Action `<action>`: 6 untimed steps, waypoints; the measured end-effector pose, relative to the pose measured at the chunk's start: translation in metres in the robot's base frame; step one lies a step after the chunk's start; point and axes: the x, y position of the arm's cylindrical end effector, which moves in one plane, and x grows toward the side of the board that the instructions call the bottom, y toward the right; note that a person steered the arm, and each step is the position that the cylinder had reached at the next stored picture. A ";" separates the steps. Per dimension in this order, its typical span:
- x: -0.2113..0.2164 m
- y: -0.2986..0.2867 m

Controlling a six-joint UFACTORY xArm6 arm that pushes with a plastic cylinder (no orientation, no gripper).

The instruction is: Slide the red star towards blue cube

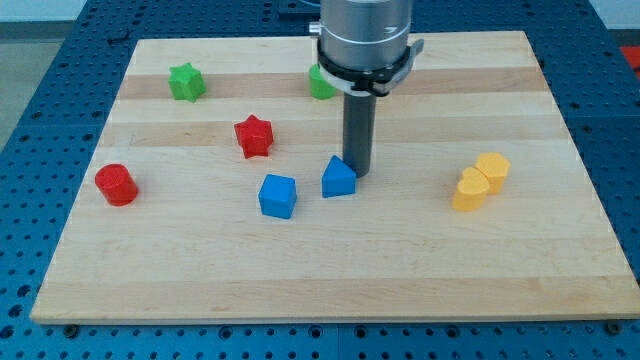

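Note:
The red star (254, 136) lies left of the board's middle. The blue cube (278, 195) sits below and slightly right of it, a short gap apart. A second blue block with a pointed top (338, 177) lies just right of the cube. My tip (357, 176) rests on the board touching or almost touching that pointed blue block's right side. The tip is well to the right of the red star and to the right of the blue cube.
A green star (186, 82) lies at the upper left. A green block (321, 83) is partly hidden behind the arm. A red cylinder (116, 184) sits at the left. Two yellow blocks (491, 169) (469, 190) touch at the right. The wooden board (330, 285) ends in blue pegboard.

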 end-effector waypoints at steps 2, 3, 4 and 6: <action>0.012 -0.034; 0.012 -0.035; 0.011 -0.034; -0.024 -0.027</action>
